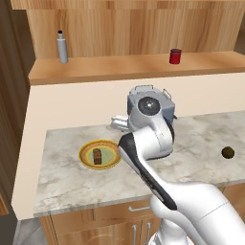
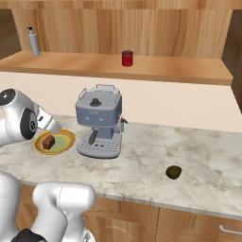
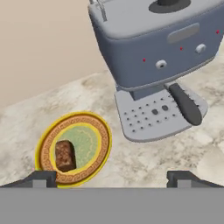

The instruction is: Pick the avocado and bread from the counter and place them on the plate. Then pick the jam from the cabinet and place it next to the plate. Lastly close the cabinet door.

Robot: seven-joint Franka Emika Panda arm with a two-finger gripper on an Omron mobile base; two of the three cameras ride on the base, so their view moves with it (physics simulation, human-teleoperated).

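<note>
The brown bread (image 1: 98, 156) (image 3: 65, 155) lies on the yellow-rimmed plate (image 1: 83, 154) (image 3: 103, 140) at the left of the counter (image 1: 72, 184). My gripper (image 3: 113, 179) (image 1: 119, 123) hovers open above the plate's right side with nothing between its fingers. The dark avocado (image 1: 228, 152) (image 2: 174, 172) sits alone on the counter far to the right. A red jam jar (image 1: 175, 56) (image 2: 127, 58) stands on the shelf of the open wooden cabinet (image 1: 124, 28). I cannot make out the cabinet door.
A grey coffee machine (image 2: 99, 120) (image 3: 157, 48) stands just right of the plate, close to my hand. A grey bottle (image 1: 62, 48) stands at the shelf's left end. Bare marbled stone lies between the machine and the avocado.
</note>
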